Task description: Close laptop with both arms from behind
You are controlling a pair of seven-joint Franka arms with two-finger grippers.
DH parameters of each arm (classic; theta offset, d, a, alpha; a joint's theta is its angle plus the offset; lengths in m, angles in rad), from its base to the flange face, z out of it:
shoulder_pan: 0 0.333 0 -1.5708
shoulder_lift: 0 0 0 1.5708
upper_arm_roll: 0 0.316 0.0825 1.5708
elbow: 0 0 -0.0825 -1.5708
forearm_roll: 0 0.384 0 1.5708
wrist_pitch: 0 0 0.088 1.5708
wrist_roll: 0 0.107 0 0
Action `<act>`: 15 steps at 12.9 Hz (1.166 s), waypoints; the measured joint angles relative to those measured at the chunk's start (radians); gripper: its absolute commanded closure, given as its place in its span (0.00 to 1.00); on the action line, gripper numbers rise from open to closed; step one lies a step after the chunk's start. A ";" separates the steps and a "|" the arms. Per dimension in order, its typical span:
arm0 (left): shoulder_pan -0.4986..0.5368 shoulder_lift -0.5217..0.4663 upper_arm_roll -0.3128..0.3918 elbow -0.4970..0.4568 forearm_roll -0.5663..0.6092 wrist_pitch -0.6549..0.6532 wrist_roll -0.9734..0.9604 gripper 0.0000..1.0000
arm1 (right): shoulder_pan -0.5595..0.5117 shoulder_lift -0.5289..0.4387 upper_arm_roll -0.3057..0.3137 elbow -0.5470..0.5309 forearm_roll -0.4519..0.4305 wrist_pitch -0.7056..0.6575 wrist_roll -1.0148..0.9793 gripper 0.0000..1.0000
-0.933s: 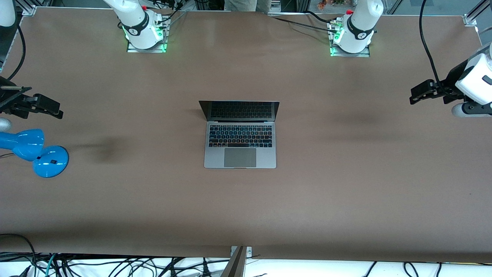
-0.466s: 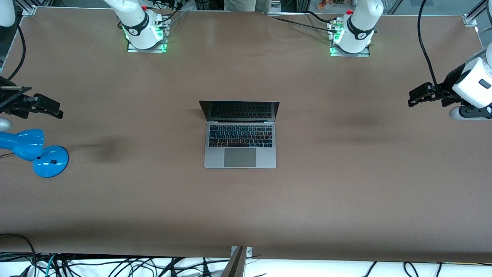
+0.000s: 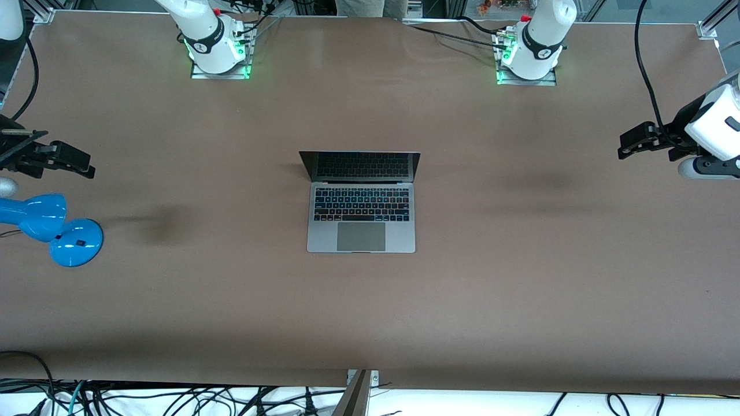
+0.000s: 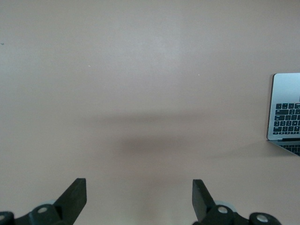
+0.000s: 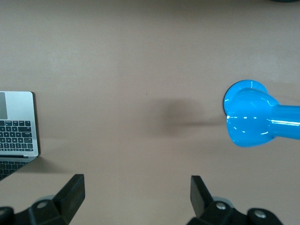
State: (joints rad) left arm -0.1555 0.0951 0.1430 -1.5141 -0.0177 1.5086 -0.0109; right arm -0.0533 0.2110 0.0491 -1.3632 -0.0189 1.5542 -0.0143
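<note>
The silver-grey laptop (image 3: 361,216) stands open in the middle of the brown table, its dark screen (image 3: 359,166) upright on the side toward the arm bases. A corner of it shows in the left wrist view (image 4: 285,114) and in the right wrist view (image 5: 18,124). My left gripper (image 3: 625,145) is open and empty, up in the air over the table's left-arm end, well away from the laptop. My right gripper (image 3: 87,166) is open and empty over the right-arm end, just above the blue lamp.
A blue lamp (image 3: 55,228) lies at the right arm's end of the table, also in the right wrist view (image 5: 253,115). The arm bases (image 3: 215,43) (image 3: 529,52) stand along the table's edge. Cables hang below the edge nearest the front camera.
The left arm's wrist has shifted slightly, first toward the laptop, then back and a little up. The right arm and the laptop have not moved.
</note>
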 measured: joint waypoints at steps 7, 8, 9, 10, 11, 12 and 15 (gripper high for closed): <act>-0.001 -0.059 -0.029 -0.060 -0.003 -0.006 -0.013 0.09 | -0.002 0.000 -0.001 0.000 0.000 0.000 0.000 0.00; -0.001 -0.075 -0.050 -0.081 -0.003 -0.006 -0.033 0.09 | -0.002 0.000 -0.001 0.000 0.000 0.000 0.000 0.00; -0.001 -0.091 -0.075 -0.103 -0.003 -0.006 -0.060 0.06 | -0.002 0.001 -0.001 0.000 0.000 0.000 0.000 0.00; -0.002 -0.106 -0.102 -0.124 -0.003 -0.006 -0.086 0.00 | -0.002 0.001 -0.001 0.000 0.000 0.000 0.000 0.00; -0.003 -0.119 -0.128 -0.144 -0.004 -0.004 -0.114 0.00 | -0.003 0.001 -0.001 0.000 0.000 0.000 0.000 0.00; -0.004 -0.131 -0.151 -0.162 -0.004 0.001 -0.139 0.00 | -0.003 0.001 -0.001 0.000 0.000 0.000 0.000 0.00; -0.004 -0.154 -0.231 -0.200 -0.004 0.018 -0.230 0.00 | -0.002 0.001 0.001 0.000 0.000 -0.001 0.000 0.00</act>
State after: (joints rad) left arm -0.1594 -0.0592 -0.0883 -1.7145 -0.0217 1.5262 -0.2406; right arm -0.0548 0.2122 0.0503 -1.3633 -0.0185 1.5531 -0.0145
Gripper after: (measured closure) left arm 0.000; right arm 0.000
